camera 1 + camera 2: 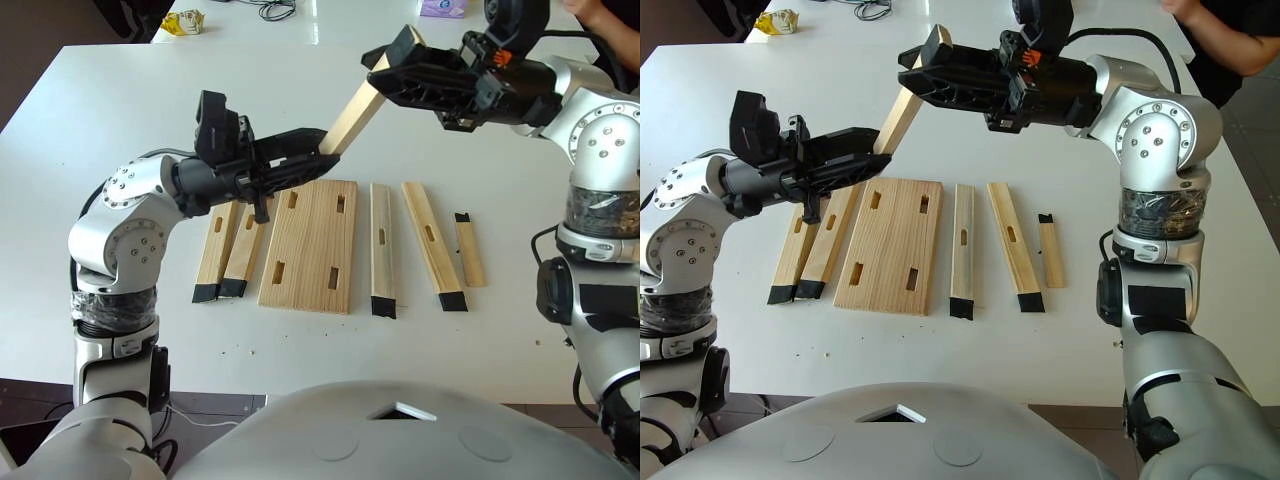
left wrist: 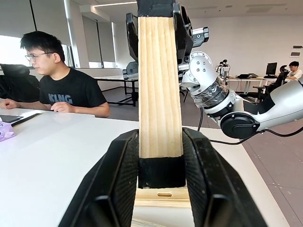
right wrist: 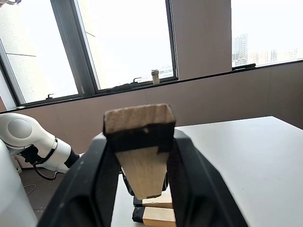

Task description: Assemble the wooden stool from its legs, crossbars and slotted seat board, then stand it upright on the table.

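The seat board (image 1: 310, 245) of the stool lies flat in the middle of the white table (image 1: 120, 120), closer to the near edge than the far one. Its four slots face up.

One short bar (image 1: 355, 115) is held in the air above the board's far edge, tilted, with its upper end toward the table's far right corner. The left gripper (image 1: 322, 147) has its jaws clamped on the lower, black-banded end. The right gripper (image 1: 385, 75) has its jaws clamped on the upper end, which also carries a black band.

A pair of legs (image 1: 225, 265) lies side by side just left of the board, black tips toward the near edge and far ends under the left arm. On the board's right, two slotted legs (image 1: 381, 250) lie apart from each other, the nearer one just beside the board and the other angled a little farther toward the right edge. Both have black tips pointing to the near edge.

A short bar (image 1: 468, 250) lies just right of them, its black tip toward the far edge.

A yellow wrapper (image 1: 185, 22) sits by the far left corner, and a purple pack (image 1: 442, 8) rests at the far edge.
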